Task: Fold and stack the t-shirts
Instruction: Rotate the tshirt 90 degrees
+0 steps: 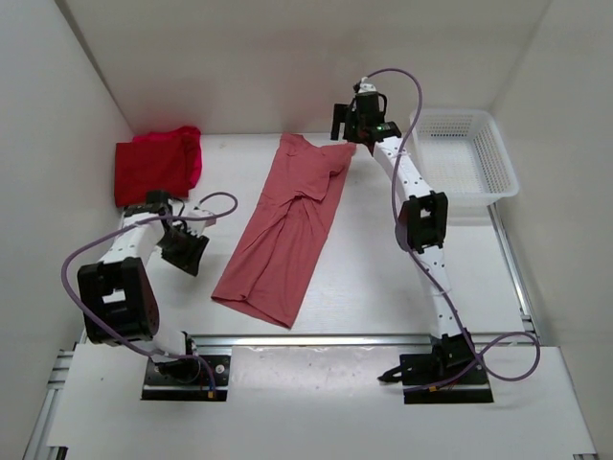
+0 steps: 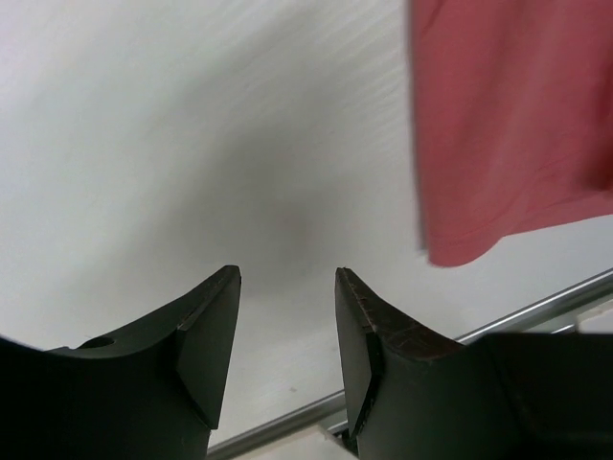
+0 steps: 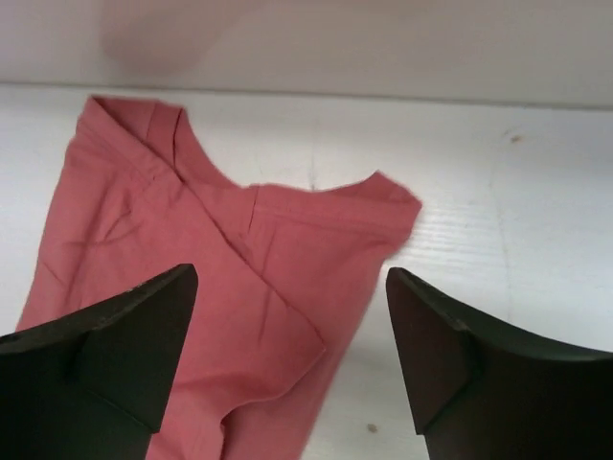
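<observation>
A faded salmon pink t-shirt [image 1: 284, 225] lies folded lengthwise in a long strip across the middle of the table, collar end at the back. Folded t-shirts, a dark crimson one [image 1: 146, 171] over a bright pinkish-red one [image 1: 187, 144], sit stacked at the back left. My right gripper [image 1: 345, 123] hovers open above the salmon shirt's [image 3: 220, 287] collar end, nothing between its fingers. My left gripper [image 1: 188, 251] hangs open over bare table left of the salmon shirt's [image 2: 508, 134] lower hem, holding nothing.
A white mesh basket [image 1: 464, 153] stands at the back right. White walls close the table on the left, back and right. A metal rail [image 1: 335, 338] runs along the table's near edge.
</observation>
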{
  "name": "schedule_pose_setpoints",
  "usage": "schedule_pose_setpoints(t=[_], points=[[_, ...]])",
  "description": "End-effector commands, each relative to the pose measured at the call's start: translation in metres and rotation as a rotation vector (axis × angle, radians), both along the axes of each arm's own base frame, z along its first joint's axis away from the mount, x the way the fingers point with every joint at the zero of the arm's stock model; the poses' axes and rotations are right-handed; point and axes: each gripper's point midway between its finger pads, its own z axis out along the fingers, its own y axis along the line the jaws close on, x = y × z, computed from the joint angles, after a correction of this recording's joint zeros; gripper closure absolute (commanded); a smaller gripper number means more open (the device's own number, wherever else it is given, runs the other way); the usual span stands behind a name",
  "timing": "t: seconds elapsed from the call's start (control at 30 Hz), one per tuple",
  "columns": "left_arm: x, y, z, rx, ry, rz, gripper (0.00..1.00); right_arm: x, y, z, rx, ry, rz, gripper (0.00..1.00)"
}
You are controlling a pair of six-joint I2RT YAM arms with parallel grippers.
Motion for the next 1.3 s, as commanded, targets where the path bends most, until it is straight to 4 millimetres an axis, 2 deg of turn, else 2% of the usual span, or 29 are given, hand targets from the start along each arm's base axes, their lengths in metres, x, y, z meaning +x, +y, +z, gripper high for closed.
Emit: schedule_pose_setpoints(t=[0.0, 0.07, 0.1, 0.17, 0.2, 0.23, 0.27, 0.3, 0.33, 0.37, 0.4, 0.43, 0.5, 0.53, 0.57, 0.6, 0.67, 0.73, 0.77, 0.83, 0.9, 0.97, 1.0, 1.13, 1.2, 1.27], points=[[0.015, -0.031, 0.014, -0.09, -0.035, -0.021, 0.45, 0.015, -0.028, 0.098, -0.083, -0.234, -0.048, 0.13], [0.011, -0.04, 0.012, -0.12, -0.022, -0.019, 0.44, -0.001, -0.046, 0.134, -0.162, -0.253, -0.075, 0.08], [0.012, -0.046, 0.013, -0.127, -0.033, -0.029, 0.45, -0.014, -0.054, 0.13, -0.207, -0.201, -0.101, 0.06], [0.006, -0.052, 0.01, -0.129, -0.023, -0.031, 0.45, -0.048, -0.07, 0.163, -0.263, -0.18, -0.145, 0.04], [0.006, -0.051, 0.011, -0.118, -0.038, -0.03, 0.45, -0.066, -0.074, 0.156, -0.311, -0.128, -0.16, 0.03], [0.003, -0.052, 0.007, -0.109, -0.037, -0.046, 0.45, -0.089, -0.08, 0.162, -0.345, -0.101, -0.156, 0.03], [0.0, -0.055, 0.009, -0.112, -0.049, -0.048, 0.45, -0.117, -0.083, 0.179, -0.376, -0.11, -0.155, 0.03], [-0.001, -0.056, 0.01, -0.112, -0.061, -0.052, 0.45, -0.144, -0.081, 0.22, -0.384, -0.193, -0.147, 0.03], [-0.002, -0.058, 0.013, -0.126, -0.075, -0.047, 0.45, -0.162, -0.073, 0.193, -0.473, -0.16, -0.091, 0.02], [-0.003, -0.059, 0.013, -0.135, -0.078, -0.039, 0.45, -0.195, -0.079, 0.198, -0.529, -0.18, -0.046, 0.01], [-0.001, -0.059, 0.017, -0.15, -0.096, -0.02, 0.44, -0.226, -0.072, 0.234, -0.52, -0.295, -0.036, 0.01], [0.001, -0.063, 0.019, -0.175, -0.113, -0.015, 0.44, -0.248, -0.063, 0.202, -0.575, -0.264, 0.017, 0.0], [0.005, -0.063, 0.023, -0.194, -0.142, 0.03, 0.44, -0.3, -0.061, 0.187, -0.457, -0.227, 0.065, 0.01], [0.007, -0.06, 0.023, -0.181, -0.165, 0.055, 0.44, -0.322, -0.052, 0.146, -0.356, -0.091, 0.084, 0.01], [0.006, -0.057, 0.022, -0.171, -0.164, 0.088, 0.44, -0.34, -0.049, 0.121, -0.272, -0.002, 0.061, 0.01], [0.007, -0.057, 0.019, -0.165, -0.172, 0.121, 0.43, -0.361, -0.035, 0.101, -0.242, 0.071, 0.119, 0.01], [0.009, -0.052, 0.019, -0.145, -0.196, 0.15, 0.43, -0.402, -0.008, 0.046, -0.166, 0.235, 0.129, 0.01], [0.004, -0.059, 0.019, -0.164, -0.19, 0.138, 0.43, -0.436, 0.037, 0.022, -0.054, 0.312, 0.204, 0.03], [-0.001, -0.061, 0.018, -0.168, -0.181, 0.13, 0.43, -0.448, 0.044, 0.005, -0.022, 0.372, 0.175, 0.05], [-0.004, -0.064, 0.019, -0.162, -0.187, 0.131, 0.42, -0.473, 0.08, -0.006, 0.03, 0.409, 0.229, 0.05], [-0.011, -0.064, 0.013, -0.165, -0.171, 0.163, 0.42, -0.49, 0.102, -0.026, 0.003, 0.481, 0.246, 0.07], [-0.013, -0.061, 0.012, -0.163, -0.177, 0.186, 0.43, -0.506, 0.124, -0.029, -0.038, 0.51, 0.293, 0.02], [-0.013, -0.059, 0.014, -0.159, -0.183, 0.192, 0.43, -0.506, 0.134, -0.033, -0.052, 0.525, 0.295, 0.01], [-0.018, -0.059, 0.014, -0.159, -0.189, 0.199, 0.42, -0.517, 0.148, -0.046, -0.113, 0.584, 0.304, 0.01], [-0.017, -0.059, 0.017, -0.158, -0.201, 0.196, 0.42, -0.513, 0.152, -0.049, -0.11, 0.613, 0.273, 0.01], [-0.017, -0.061, 0.017, -0.157, -0.203, 0.189, 0.42, -0.515, 0.143, -0.064, -0.159, 0.676, 0.246, 0.01]])
